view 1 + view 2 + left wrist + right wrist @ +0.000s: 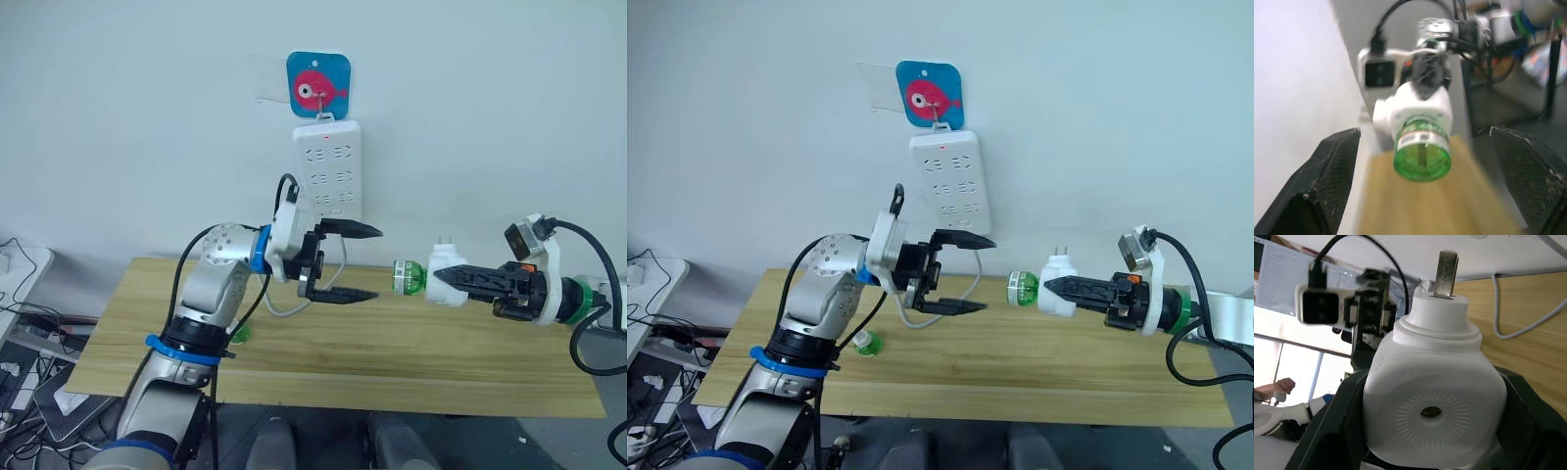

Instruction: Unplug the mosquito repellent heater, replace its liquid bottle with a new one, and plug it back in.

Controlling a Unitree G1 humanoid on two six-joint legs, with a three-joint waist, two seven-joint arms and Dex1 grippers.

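My right gripper [438, 277] is shut on the white mosquito repellent heater [447, 264], holding it in the air above the wooden table [441, 372]. The heater lies sideways with its plug prongs [1447, 267] up, and its green liquid bottle [409, 277] points toward my left gripper. My left gripper [351, 262] is open, a short gap from the bottle, with one finger above and one below its level. In the left wrist view the bottle's base [1422, 159] lies between the fingers [1327, 181], apart from both. Another small green bottle [865, 343] stands on the table by my left arm.
A white multi-socket power strip [328, 166] hangs on the wall under a blue fish hook [318, 86]. Its white cable [284, 308] loops down onto the table behind my left gripper. A person's hand [1281, 384] is visible far off in the right wrist view.
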